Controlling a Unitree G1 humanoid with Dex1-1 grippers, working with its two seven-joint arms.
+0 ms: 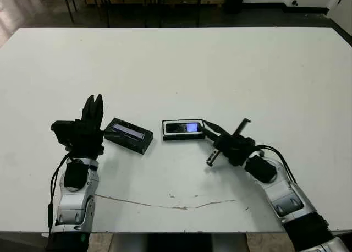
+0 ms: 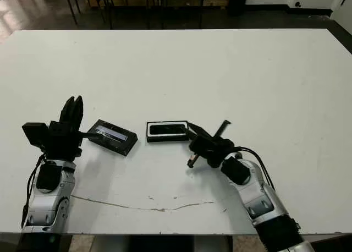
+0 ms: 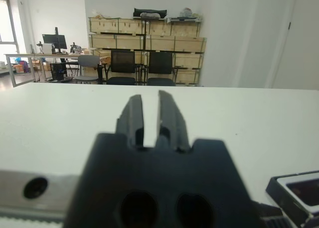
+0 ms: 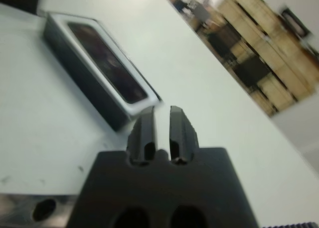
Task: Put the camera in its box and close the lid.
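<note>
Right gripper closed, empty, touching my box end | left gripper closed, empty, beside lid | camera already in box | lid left of box on tabletop; looks light, rigid, glossy—I'd pinch long edges.

On the surface: one camera, one box, one lid, plus two grippers.

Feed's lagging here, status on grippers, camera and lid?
Left gripper and right gripper both shut, empty. Camera lies in box. Lid off, beside box. Nothing in the way.
</note>
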